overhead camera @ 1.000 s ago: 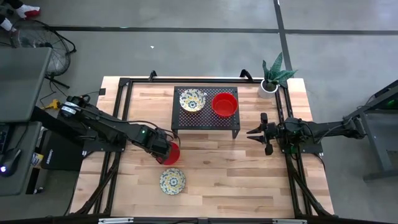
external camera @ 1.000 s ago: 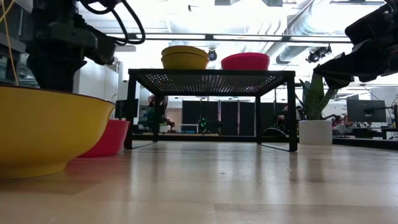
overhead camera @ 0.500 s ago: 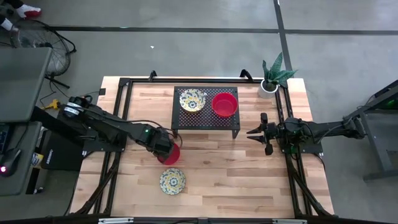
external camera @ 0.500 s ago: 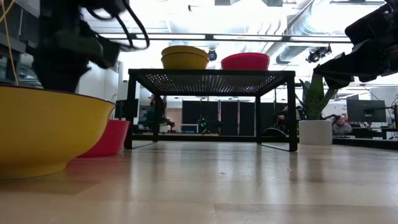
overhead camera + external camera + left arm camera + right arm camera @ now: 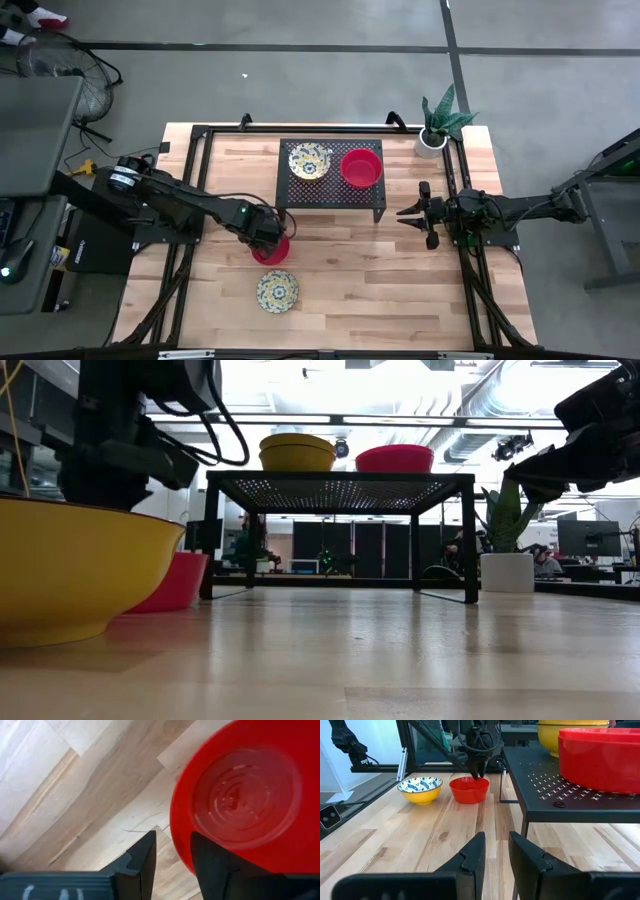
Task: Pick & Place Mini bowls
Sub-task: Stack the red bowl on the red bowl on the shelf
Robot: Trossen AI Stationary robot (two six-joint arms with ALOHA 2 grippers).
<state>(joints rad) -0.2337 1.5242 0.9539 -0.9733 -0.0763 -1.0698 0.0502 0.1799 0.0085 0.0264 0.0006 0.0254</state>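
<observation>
Over the last second my left arm's fingers (image 5: 266, 238) have slid in over the near rim of the red bowl (image 5: 272, 247) on the table (image 5: 340, 290), slightly parted, straddling its wall without lifting it. My right arm's fingers (image 5: 413, 214) hang released beside the black rack (image 5: 330, 196). Two stacks of bowls sit on the rack; this red one and the patterned bowl (image 5: 277, 290) remain.

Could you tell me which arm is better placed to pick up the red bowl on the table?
Left: its gripper is already at the red bowl's rim, while the right gripper waits beyond the rack.
</observation>
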